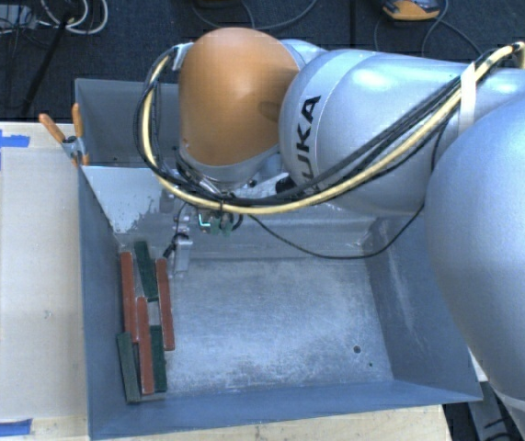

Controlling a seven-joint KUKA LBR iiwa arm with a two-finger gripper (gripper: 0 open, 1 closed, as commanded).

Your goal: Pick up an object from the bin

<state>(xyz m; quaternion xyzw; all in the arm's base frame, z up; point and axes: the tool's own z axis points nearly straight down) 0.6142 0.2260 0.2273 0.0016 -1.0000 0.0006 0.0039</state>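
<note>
We saw a grey metal bin [290,338]. In it lay a small row of long, flat sticks [142,338]. Some were red-brown and some were dark green. They lay side by side, close along the bin's left wall, and some lay partly on top of others. The rest of the bin floor was bare.

The gripper [180,251] hung low near the back left part of the bin. Its tip was just beside the far end of the row. The stick nearest to it was a red-brown stick [165,306] on the right side of the row. Next to that one, a dark green stick [143,274] poked out toward the back. We could not tell if the gripper was open or shut, or if it touched any stick. We saw nothing held in it.

The big silver arm [382,127] came in from the right and bent down over the back of the bin. A round orange cover [230,90] sat on its wrist, above the gripper. Black and yellow cables [271,206] looped under the cover.
</note>
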